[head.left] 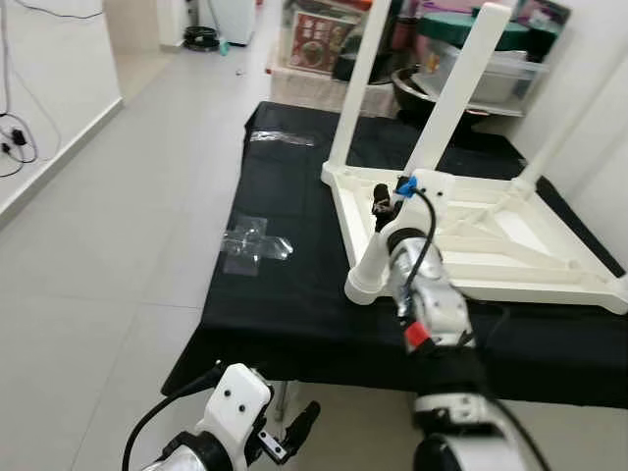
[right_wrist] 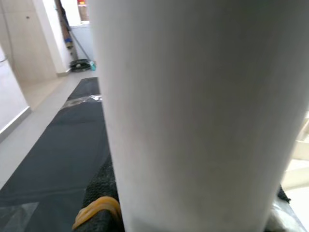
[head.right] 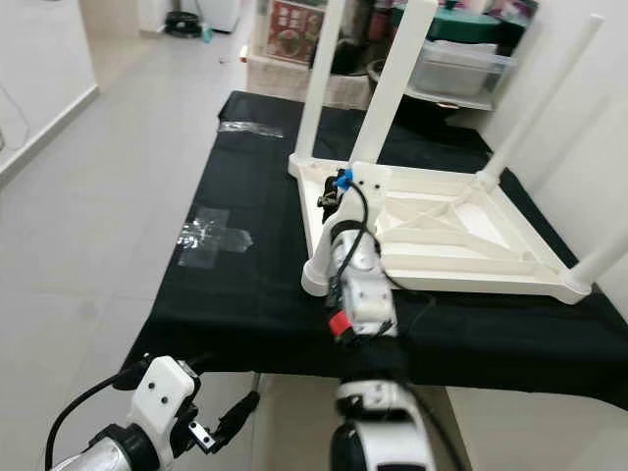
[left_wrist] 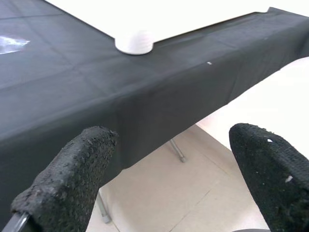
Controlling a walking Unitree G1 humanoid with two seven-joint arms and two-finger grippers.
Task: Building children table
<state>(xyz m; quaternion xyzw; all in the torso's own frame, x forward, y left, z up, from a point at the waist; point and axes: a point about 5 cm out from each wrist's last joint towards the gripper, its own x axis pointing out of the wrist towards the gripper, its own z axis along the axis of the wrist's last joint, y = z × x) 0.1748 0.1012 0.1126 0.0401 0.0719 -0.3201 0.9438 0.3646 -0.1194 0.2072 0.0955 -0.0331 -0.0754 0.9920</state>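
Observation:
A white children's table (head.left: 510,245) lies upside down on a bench under a black cloth (head.left: 285,294). Several of its legs (head.left: 358,78) stand up from the corners. A white leg (head.left: 368,275) stands up from the table's near left corner. My right gripper (head.left: 381,208) is shut on the lower half of this leg; up close the leg (right_wrist: 193,111) sits against a black finger pad (right_wrist: 104,193). My left gripper (head.left: 294,430) is held open in front of the bench's front edge, its fingers (left_wrist: 72,179) wide apart.
Two pieces of clear plastic wrap (head.left: 255,245) (head.left: 283,138) lie on the cloth's left part. Boxes, bowls and a plastic bin (head.left: 481,69) crowd the back. A white wall (head.left: 599,147) stands close on the right. Tiled floor (head.left: 108,245) stretches to the left.

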